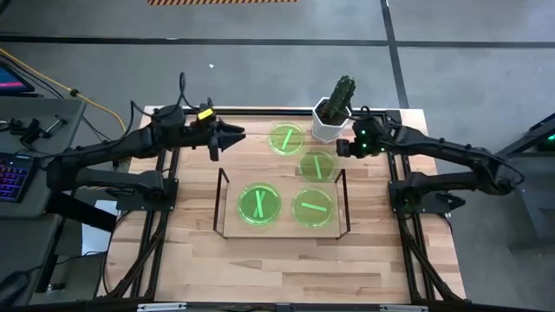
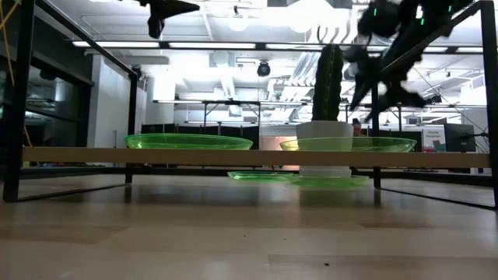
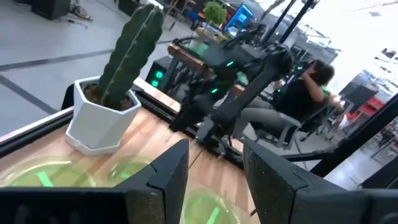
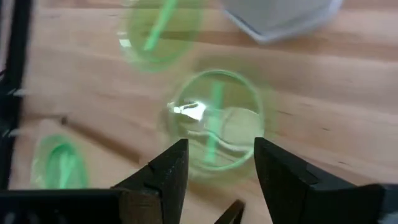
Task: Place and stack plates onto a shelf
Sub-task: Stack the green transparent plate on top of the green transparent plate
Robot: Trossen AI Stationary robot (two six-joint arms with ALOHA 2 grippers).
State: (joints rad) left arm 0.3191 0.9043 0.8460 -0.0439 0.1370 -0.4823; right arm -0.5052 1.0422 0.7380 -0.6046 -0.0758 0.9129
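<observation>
Translucent green plastic plates [image 1: 259,204] catch the overhead light with a glossy sheen, three of them resting on the shelf [image 1: 220,211], a rack of thin dark wire with a smooth, wood-coloured deck. The table [image 1: 260,264] beneath is pale wood in jointed strips, its finish satin with soft reflections. A matt green, ribbed cactus [image 1: 341,94] stands in a smooth white faceted pot [image 1: 327,126] that looks ceramic or plastic. The left gripper's fingers [image 3: 168,171] and the right gripper's fingers [image 4: 166,168] are matt dark plastic.
</observation>
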